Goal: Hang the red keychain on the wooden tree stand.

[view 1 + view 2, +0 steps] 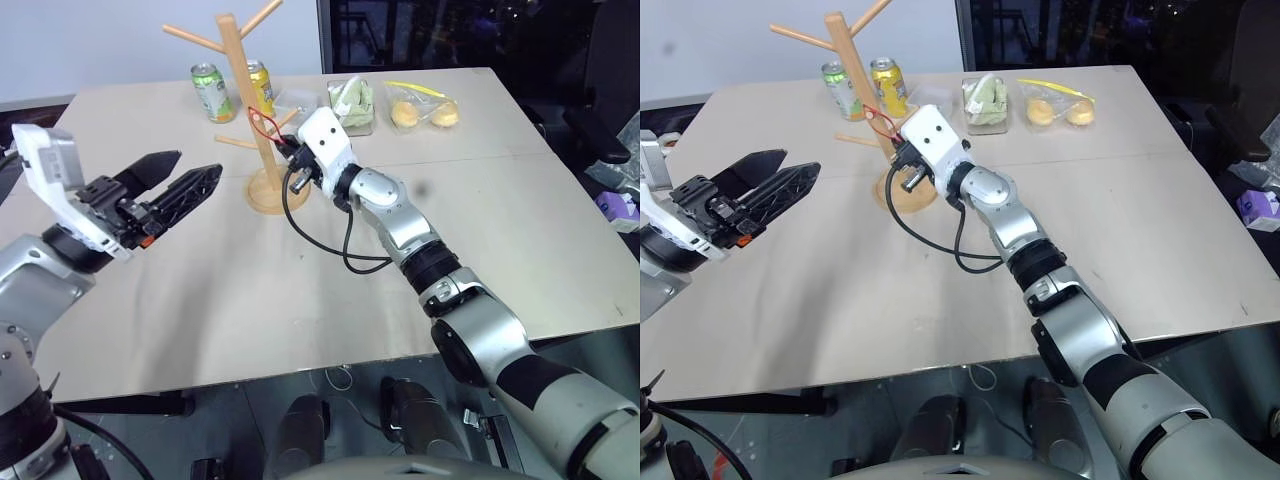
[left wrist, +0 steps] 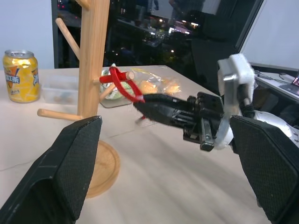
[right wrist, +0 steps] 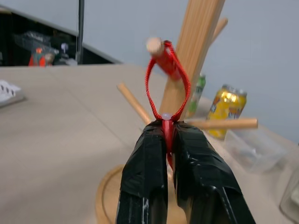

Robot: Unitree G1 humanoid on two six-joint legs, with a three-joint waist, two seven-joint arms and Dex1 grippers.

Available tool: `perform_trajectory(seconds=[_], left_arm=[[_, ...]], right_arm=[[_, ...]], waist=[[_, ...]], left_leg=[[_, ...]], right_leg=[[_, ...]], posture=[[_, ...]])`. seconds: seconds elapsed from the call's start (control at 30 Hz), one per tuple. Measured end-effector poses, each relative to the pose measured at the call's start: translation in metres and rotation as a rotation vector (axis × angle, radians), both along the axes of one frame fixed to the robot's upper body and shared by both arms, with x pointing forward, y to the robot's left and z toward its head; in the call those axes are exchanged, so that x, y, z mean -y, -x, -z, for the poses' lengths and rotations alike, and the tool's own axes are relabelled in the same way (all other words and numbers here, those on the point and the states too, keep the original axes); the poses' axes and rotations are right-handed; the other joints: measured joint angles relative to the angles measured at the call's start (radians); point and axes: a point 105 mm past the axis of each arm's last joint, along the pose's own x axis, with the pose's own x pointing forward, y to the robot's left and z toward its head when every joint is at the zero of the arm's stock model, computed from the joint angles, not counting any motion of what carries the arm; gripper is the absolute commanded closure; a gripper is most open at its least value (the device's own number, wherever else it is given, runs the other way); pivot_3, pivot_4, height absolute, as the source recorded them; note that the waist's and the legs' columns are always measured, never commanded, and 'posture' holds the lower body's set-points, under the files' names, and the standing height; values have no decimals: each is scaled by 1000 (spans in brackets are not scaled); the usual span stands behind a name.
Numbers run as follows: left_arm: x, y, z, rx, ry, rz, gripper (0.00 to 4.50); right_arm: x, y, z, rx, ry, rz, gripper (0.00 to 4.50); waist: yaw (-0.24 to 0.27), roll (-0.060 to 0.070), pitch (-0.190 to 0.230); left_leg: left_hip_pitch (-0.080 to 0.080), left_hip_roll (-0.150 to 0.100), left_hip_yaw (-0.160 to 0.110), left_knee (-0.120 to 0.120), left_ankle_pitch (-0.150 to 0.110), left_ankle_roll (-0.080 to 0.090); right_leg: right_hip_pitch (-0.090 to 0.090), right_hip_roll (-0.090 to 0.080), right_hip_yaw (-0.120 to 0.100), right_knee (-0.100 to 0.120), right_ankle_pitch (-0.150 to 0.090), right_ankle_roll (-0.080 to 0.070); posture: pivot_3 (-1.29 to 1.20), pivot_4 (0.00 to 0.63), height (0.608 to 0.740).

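The wooden tree stand [image 1: 236, 90] rises from its round base [image 1: 270, 192] at the back middle of the table. The red keychain [image 3: 167, 79] is a thin cord loop, draped over the tip of one of the stand's pegs [image 3: 154, 45]. My right gripper [image 3: 169, 127] is shut on the loop's lower end, just in front of the pole, and the cord [image 2: 125, 85] runs from the peg to its black fingertips [image 2: 149, 105]. My left gripper [image 1: 188, 177] hovers to the left of the stand, jaws wide open and empty, pointing at the keychain.
A green can [image 1: 212, 92] and a yellow can [image 1: 261, 85] stand behind the stand. Two clear boxes, one with green food, and a bag of two buns lie at the back middle and right. A black cable [image 1: 345, 255] hangs from my right wrist over the table [image 1: 200, 300].
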Motion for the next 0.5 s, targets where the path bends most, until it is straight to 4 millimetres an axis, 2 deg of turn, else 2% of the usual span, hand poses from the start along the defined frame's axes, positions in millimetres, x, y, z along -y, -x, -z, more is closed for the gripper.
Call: perform_trajectory(seconds=[0.03, 0.07, 0.2, 0.23, 0.27, 0.3, 0.33, 0.4, 0.43, 0.5], left_arm=[[1, -1, 1, -3, 0, 3, 0], [2, -1, 2, -9, -1, 8, 0], [2, -5, 5, -33, -19, 14, 0], [1, -5, 5, -38, -31, 12, 0], [-3, -7, 5, -49, -54, 4, 0], [-7, -8, 6, -64, -82, -3, 0], [-12, -9, 8, -89, -120, -14, 0], [-27, -9, 15, -159, -202, -39, 0], [-32, -9, 18, -188, -235, -37, 0], [-42, -7, 21, -226, -284, -30, 0]], right_arm=[[1, -1, 1, -8, 0, 1, 3687], [1, -1, 2, -21, 2, -2, 3429], [6, 1, 2, -40, 16, -43, 1550], [9, 2, 1, -34, 18, -56, 1422], [20, 4, 0, -35, 37, -88, 769], [31, 8, 1, -31, 65, -120, 565], [45, 12, 3, -29, 106, -148, 67], [82, 16, 11, -82, 190, -171, 25], [95, 18, 12, -127, 203, -182, 25], [113, 25, 0, -191, 189, -210, 25]], waist=[[0, 0, 0], [0, 0, 0], [1, 0, 0], [2, 0, 0], [5, 1, 1], [7, 1, 1], [8, 1, 1], [5, 3, 2], [2, 4, 3], [-10, 5, 4]], left_leg=[[0, 0, 0, 0, 0, 0], [0, 0, 0, 0, 0, 0], [0, 0, 0, 0, 0, 0], [-1, 0, -1, 0, 0, 0], [-1, 0, -1, 0, 0, 0], [-2, -1, -2, 0, 0, 0], [-2, -1, -2, 0, 0, 0], [-3, -2, 0, 0, 0, 0], [-3, -2, 0, 0, 0, 0], [-5, -1, 1, 0, 0, 0]], right_leg=[[0, 0, 0, 0, 0, 0], [0, 0, 0, 0, 0, 0], [0, 0, 0, 0, 0, 0], [0, 0, -1, 0, 0, 0], [0, 0, -1, -1, 0, 0], [0, 0, -1, -2, 0, 0], [0, 0, -1, -2, 0, 0], [-1, -2, 1, -3, 0, 0], [-1, -2, 1, -3, 0, 0], [-6, 0, 1, -1, 0, 0]], posture=[[0, 150, 740], [0, 150, 740], [0, 150, 740], [0, 150, 740], [0, 150, 740], [0, 150, 740], [0, 150, 740], [0, 150, 740], [0, 150, 740], [0, 150, 740]])
